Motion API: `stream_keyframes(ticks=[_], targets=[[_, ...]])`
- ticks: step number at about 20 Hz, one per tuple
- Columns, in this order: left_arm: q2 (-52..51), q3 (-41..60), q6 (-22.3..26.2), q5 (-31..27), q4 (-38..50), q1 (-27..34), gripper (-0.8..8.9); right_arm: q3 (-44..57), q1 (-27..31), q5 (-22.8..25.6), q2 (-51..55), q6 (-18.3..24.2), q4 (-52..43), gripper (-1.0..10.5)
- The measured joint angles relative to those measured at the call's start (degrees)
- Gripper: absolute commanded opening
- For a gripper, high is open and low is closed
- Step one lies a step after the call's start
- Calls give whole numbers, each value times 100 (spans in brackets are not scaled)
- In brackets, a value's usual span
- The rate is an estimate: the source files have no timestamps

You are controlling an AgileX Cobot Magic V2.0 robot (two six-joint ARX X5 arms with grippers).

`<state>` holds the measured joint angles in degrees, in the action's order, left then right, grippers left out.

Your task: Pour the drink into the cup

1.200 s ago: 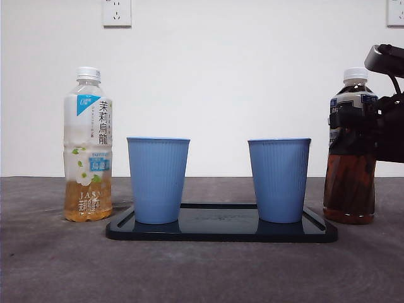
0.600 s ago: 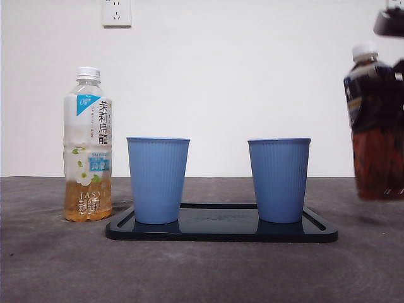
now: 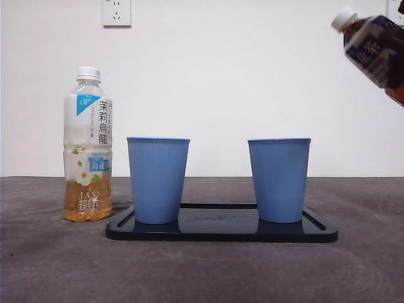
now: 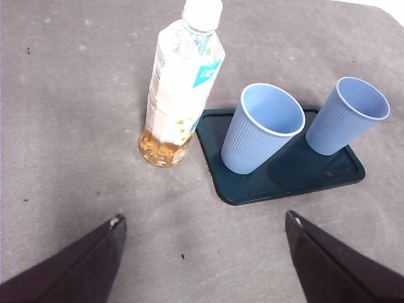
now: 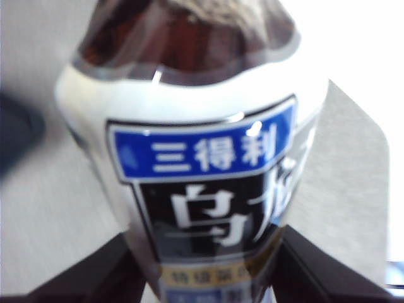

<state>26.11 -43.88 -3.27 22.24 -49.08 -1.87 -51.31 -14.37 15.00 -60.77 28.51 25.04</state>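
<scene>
Gripping the dark tea bottle [image 5: 196,158], the right gripper [image 5: 202,265] held it tilted at two o'clock up and to the right of the right cup [image 3: 279,180]. Left gripper [image 4: 202,233] waited, jaws spread, over the table [image 4: 63,95].

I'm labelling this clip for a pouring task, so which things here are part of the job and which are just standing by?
In use:
- dark tea bottle, lifted and tilted, cap on, held by the right tool
- right-hand blue cup, nearest the bottle, probably the target

Standing by:
- pale jasmine tea bottle
- left-hand blue cup
- black tray under both cups
- left tool, open, holding nothing
</scene>
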Motion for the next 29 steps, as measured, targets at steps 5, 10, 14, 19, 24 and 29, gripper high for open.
stream_keyframes(ticks=[5, 10, 14, 19, 24, 29], targets=[[0, 0, 0, 4, 0, -144, 406, 0, -496, 901, -203, 984, 302, 192], [0, 0, 2, 2, 0, -234, 406, 0, -1014, 1648, -549, 1666, 293, 189], [0, 0, 0, 2, 0, -256, 406, 0, -1305, 2011, -841, 2103, 227, 189], [0, 0, 2, 4, 0, -297, 406, 0, -1534, 2404, -1119, 2603, -109, 189], [0, 0, 2, 2, 0, -304, 406, 0, -1558, 2538, -1320, 2828, -114, 189], [0, 0, 2, 2, 0, -304, 406, 0, -1556, 2562, -1320, 2874, -173, 189]])
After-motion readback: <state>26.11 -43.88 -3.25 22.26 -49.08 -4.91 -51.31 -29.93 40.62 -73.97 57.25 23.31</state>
